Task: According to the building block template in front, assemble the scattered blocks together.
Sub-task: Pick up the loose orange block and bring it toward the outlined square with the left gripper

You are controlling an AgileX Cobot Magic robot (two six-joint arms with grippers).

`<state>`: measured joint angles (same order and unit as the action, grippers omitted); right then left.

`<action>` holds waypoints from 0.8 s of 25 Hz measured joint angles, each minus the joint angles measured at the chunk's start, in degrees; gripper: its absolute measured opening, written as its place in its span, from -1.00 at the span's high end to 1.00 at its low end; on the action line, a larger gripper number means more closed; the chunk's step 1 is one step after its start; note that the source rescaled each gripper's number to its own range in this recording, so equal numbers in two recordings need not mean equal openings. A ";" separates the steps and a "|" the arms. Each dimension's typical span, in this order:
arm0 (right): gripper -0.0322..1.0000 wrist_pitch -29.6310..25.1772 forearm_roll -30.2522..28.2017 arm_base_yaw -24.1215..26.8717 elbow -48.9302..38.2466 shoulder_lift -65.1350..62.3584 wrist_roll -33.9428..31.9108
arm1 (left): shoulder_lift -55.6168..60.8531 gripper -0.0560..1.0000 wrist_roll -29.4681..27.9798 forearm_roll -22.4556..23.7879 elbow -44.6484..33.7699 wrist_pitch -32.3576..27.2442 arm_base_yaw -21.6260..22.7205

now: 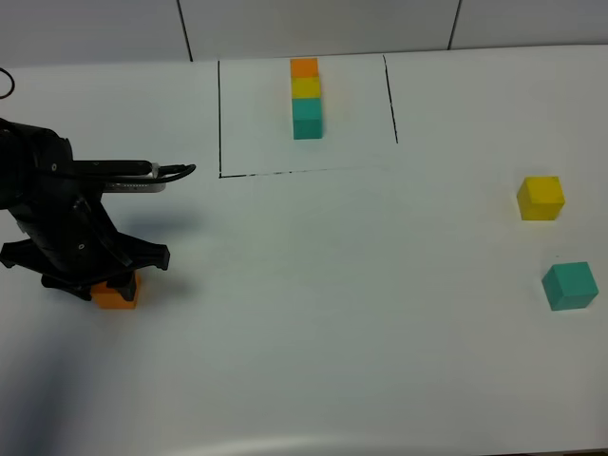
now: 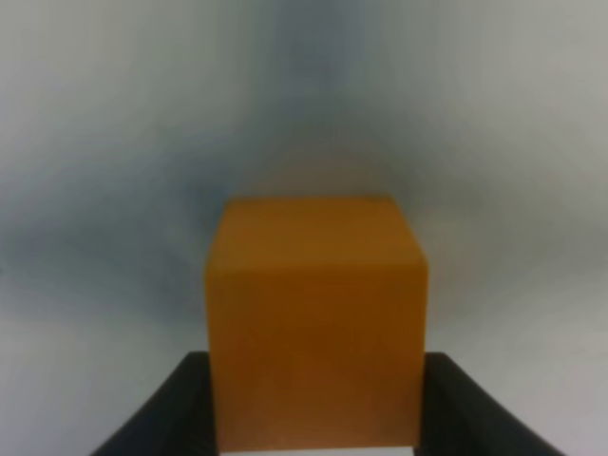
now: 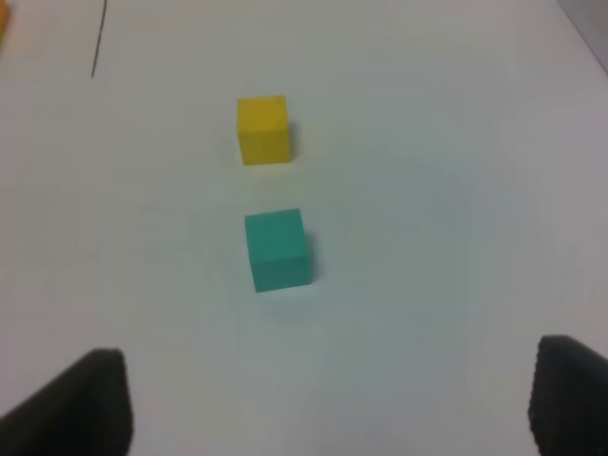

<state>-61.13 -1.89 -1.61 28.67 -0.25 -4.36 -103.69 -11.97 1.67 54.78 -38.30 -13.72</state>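
— What is at the left of the white table (image 1: 313,323)?
— At about eight o'clock the left gripper (image 1: 112,277) is clenched on the orange block (image 2: 313,313), which sits on the surface.
— And the middle?
— At twelve o'clock the building block template (image 1: 306,97) lies inside a thin black outline (image 1: 219,114). Behind it is a pale wall (image 1: 313,24) with dark seams.
— The right?
— The yellow block (image 1: 541,198) is at three o'clock and the teal block (image 1: 569,286) at four, near each other but apart. The right gripper (image 3: 328,408) hangs released over bare tabletop, grasping nothing.
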 joint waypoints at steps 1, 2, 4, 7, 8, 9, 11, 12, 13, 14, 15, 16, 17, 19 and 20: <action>-0.42 0.00 0.00 0.00 0.00 0.00 0.00 | 0.00 0.89 0.68 0.05 0.05 -0.15 0.00; -0.42 0.00 0.00 0.00 0.00 0.00 0.00 | 0.00 0.89 1.51 0.05 0.26 -0.72 0.00; -0.42 0.00 0.00 0.00 0.00 0.00 0.00 | 0.00 0.89 4.35 0.05 1.49 -2.72 0.00; -0.42 0.00 0.00 0.00 0.00 0.00 0.00 | 0.00 0.89 9.67 0.05 3.92 -4.85 -0.14; -0.42 0.00 0.00 0.00 0.00 0.00 0.00 | 0.00 0.89 11.97 0.16 4.84 -5.41 -0.53; -0.42 0.00 0.00 0.00 0.00 0.00 -0.04 | -0.04 0.89 14.30 0.15 5.63 -5.85 -1.00; -0.42 0.00 0.00 0.00 0.00 0.00 -0.04 | -0.04 0.89 20.29 0.15 7.77 -6.77 -2.76; -0.42 0.00 0.00 0.00 0.00 0.00 -0.04 | -0.04 0.89 22.59 0.15 8.96 -7.30 -3.84; -0.42 0.00 0.00 0.00 0.00 0.00 -0.04 | -0.04 0.89 25.06 0.15 10.03 -7.62 -4.81; -0.42 0.00 0.00 0.00 0.00 0.00 -0.04 | -0.04 0.89 27.15 0.10 11.44 -8.07 -5.99; -0.42 0.00 0.00 0.00 0.00 0.00 -0.04 | -0.18 0.89 28.94 0.10 13.11 -8.66 -7.11; -0.42 0.00 0.00 0.00 0.00 0.00 -0.04 | -0.64 0.89 30.20 0.10 14.77 -9.53 -8.04; -0.42 0.00 0.03 0.00 0.00 0.00 -0.04 | -1.17 0.89 31.48 0.10 16.98 -10.47 -9.15; -0.42 0.00 0.15 0.00 0.00 0.00 -0.04 | -3.28 0.89 33.94 0.10 21.69 -13.28 -11.21; -0.42 0.00 0.15 0.00 0.00 0.00 -0.04 | -4.60 0.89 34.95 0.10 23.74 -14.72 -12.02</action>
<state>-61.13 -1.74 -1.61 28.67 -0.25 -4.40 -108.29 22.98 1.76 78.52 -53.03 -25.74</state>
